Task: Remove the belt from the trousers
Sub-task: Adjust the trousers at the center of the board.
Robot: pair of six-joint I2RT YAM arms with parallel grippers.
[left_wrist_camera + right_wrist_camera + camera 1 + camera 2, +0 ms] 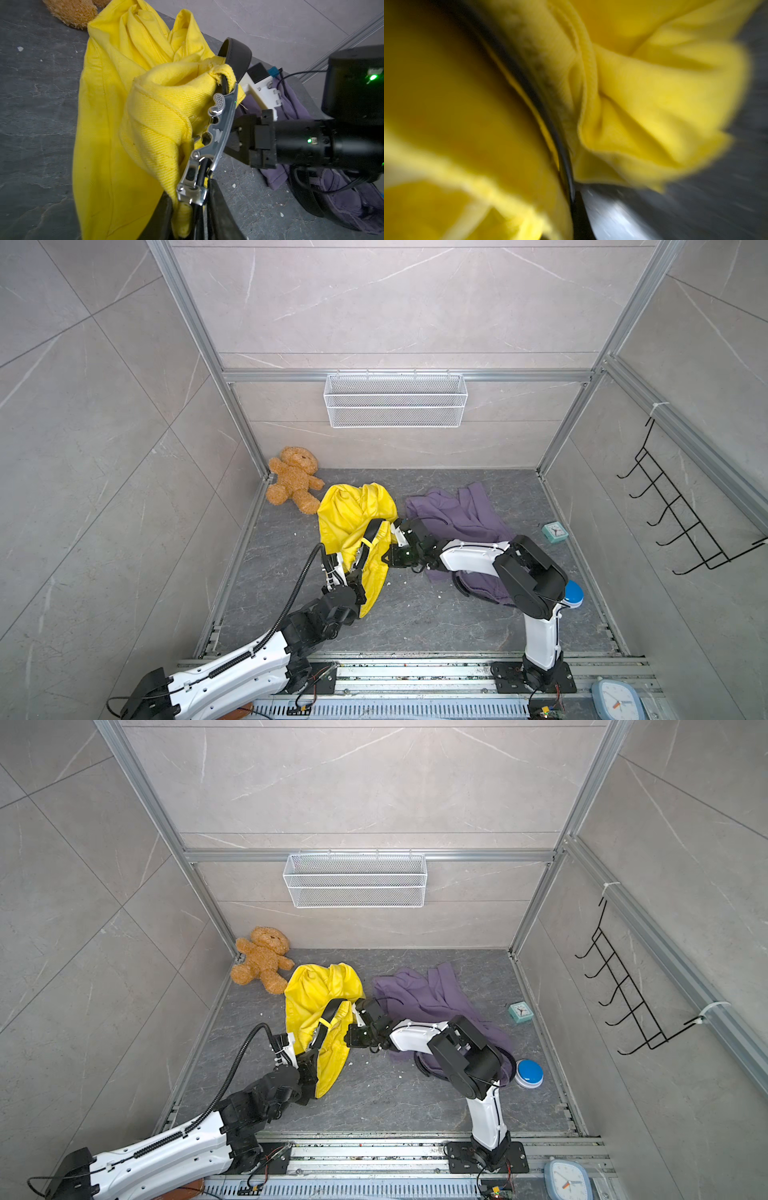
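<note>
Nearest, by the base rail (415, 672): a pale blue clock (615, 699). Just beyond, left gripper (355, 578) at the near end of the yellow trousers (349, 510), dark fingers (224, 218) set apart on either side of the black belt (372, 527) and a fold of cloth, below the chrome buckle (216, 128); cannot tell whether gripping or only straddling. A little farther, right gripper (388, 559), pressed together at the bunched waistband right beside the buckle; cannot tell on what, with only blurred yellow cloth and a dark strap in its wrist view. Belt threaded through a waistband loop (226, 72), arching up past it. Trousers crumpled mid-floor. Behind the right arm, a purple garment (465, 510), a blue button (575, 593) at its near edge, a small teal clock (555, 531) farther right. In the far left corner, a teddy bear (293, 479) just beside the trousers. On the back wall, a white wire basket (395, 400); on the right wall, a black hook rack (673, 506).
</note>
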